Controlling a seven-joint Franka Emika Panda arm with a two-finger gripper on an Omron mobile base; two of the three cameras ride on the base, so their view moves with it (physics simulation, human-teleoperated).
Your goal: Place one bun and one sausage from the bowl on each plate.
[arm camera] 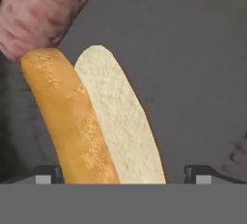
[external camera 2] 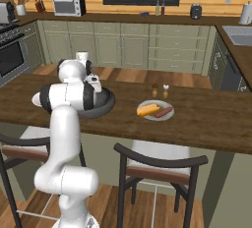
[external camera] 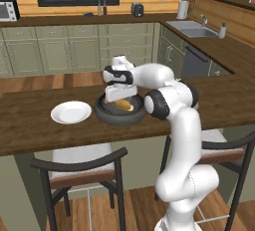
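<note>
My gripper (external camera: 121, 99) hangs open just above the dark bowl (external camera: 107, 116). In the hand view its fingertips (arm camera: 48, 174) stand wide on either side of a yellow-orange bun (arm camera: 91, 121), which lies split side up on the bowl floor (arm camera: 193, 73). A reddish-brown sausage (arm camera: 43, 10) lies at the bun's far end. The same bun (external camera: 124, 106) shows under the hand. One white plate (external camera: 71, 112) sits bare, left of the bowl. The other plate (external camera 2: 170, 116) carries a bun (external camera 2: 147, 109) and a sausage (external camera 2: 164, 112).
Two small shakers (external camera 2: 160, 91) stand just behind the loaded plate. Dark-backed stools (external camera: 79, 165) are tucked under the counter's near edge. The arm's elbow (external camera 2: 66, 97) hides much of the bowl in the right base view.
</note>
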